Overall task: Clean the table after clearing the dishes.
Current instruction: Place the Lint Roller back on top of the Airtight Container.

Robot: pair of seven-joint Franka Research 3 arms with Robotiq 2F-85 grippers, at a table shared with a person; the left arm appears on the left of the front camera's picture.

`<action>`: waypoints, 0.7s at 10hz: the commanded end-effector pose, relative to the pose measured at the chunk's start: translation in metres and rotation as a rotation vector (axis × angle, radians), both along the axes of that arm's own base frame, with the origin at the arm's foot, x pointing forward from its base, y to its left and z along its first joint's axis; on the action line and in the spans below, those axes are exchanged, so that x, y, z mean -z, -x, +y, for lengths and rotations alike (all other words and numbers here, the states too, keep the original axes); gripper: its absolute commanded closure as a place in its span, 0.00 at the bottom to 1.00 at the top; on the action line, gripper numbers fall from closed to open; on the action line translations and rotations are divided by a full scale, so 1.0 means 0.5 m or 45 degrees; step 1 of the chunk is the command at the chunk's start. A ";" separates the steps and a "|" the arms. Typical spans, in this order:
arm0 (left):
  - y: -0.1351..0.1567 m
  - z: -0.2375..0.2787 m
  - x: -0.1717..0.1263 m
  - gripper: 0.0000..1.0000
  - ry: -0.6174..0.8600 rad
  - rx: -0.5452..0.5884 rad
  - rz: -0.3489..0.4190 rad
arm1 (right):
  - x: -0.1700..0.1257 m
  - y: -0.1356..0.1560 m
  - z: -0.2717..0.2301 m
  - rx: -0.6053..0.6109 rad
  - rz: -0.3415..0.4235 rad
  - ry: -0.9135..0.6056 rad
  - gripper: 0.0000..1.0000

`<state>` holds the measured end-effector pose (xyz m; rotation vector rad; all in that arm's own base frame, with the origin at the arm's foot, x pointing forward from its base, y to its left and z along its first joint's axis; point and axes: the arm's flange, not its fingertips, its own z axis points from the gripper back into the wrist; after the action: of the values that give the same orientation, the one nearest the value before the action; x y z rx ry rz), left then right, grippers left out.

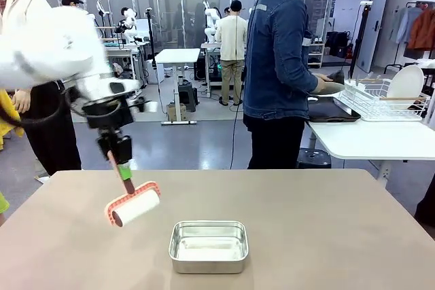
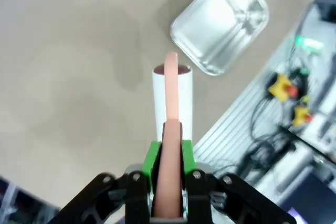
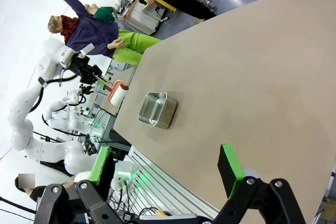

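Left gripper (image 1: 124, 170): clenched on the salmon-pink handle of a lint roller (image 1: 132, 204), green pads pressed to either side of the handle; it hangs above the left part of the table, the arm coming in from the left.
Lint roller: white roll in a pink frame, tilted, in the air well clear of the tabletop; in the left wrist view (image 2: 172, 103) the roll points toward the steel pan.
Table (image 1: 326, 236): wide beige-brown top, bare around the pan.
Steel pan (image 1: 208, 246): small rectangular, rounded corners, sitting near the front middle of the table, to the right of the roller and apart from it.
Person (image 1: 279, 66): in a denim jacket, standing beyond the far edge, turned to the white side table on the right, hands at the dish rack.
Dish rack (image 1: 380, 100): white wire, on the side table, with a round white plate (image 1: 406, 83) standing in it and a dark tray (image 1: 329, 110) just beside it.
Right gripper (image 3: 163, 182): fingers released, spread wide, nothing between them, over the table's near edge (seen from its own wrist camera).
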<state>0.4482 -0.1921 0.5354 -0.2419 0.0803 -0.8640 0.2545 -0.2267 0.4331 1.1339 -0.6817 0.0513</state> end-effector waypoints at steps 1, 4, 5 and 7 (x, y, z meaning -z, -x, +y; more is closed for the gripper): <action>-0.052 -0.150 -0.075 0.78 -0.178 0.515 -0.071 | -0.001 0.005 0.000 -0.011 -0.019 -0.003 0.00; -0.079 -0.348 -0.053 0.78 -0.189 1.036 -0.078 | -0.001 0.005 0.000 -0.011 -0.019 -0.003 0.00; -0.079 -0.385 -0.028 0.78 -0.193 1.097 -0.083 | -0.001 0.005 0.000 -0.011 -0.019 -0.003 0.00; -0.067 -0.418 0.026 0.78 -0.211 1.085 -0.118 | -0.001 0.005 0.000 -0.011 -0.019 -0.003 0.00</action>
<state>0.4840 -0.4052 0.5191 -0.0388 0.1928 -1.7165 0.2545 -0.2268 0.4332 1.1339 -0.6819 0.0512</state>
